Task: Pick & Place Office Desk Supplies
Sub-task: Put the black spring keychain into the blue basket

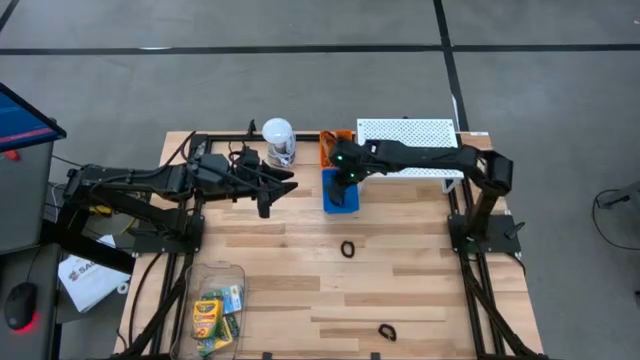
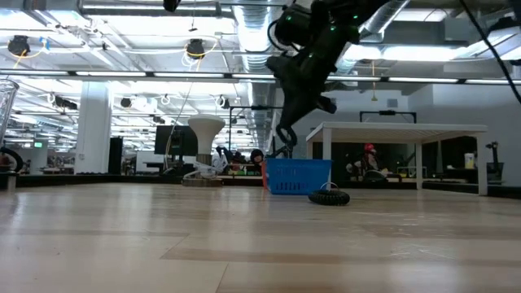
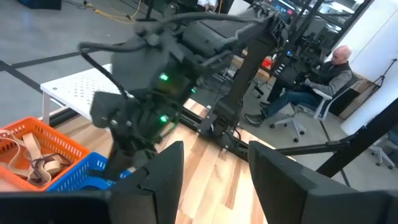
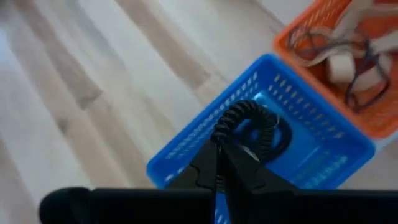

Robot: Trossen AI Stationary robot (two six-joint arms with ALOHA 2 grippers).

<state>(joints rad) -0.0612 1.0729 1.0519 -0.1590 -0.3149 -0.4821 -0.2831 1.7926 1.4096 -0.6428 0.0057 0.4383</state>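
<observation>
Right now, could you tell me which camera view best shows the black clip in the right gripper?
The right wrist view: the black clip hangs pinched above the blue basket. The low view shows it small; the high view hides it.

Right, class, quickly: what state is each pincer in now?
Left pincer: open, holding nothing.
Right pincer: closed on a black ring clip, above the blue basket.

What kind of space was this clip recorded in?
Probably a large open robotics lab or workshop, not an office. The low view shows an exposed ceiling with hanging lights and more worktables behind; the left wrist view shows a seated person at a workstation, and the high view shows bare concrete floor.
</observation>
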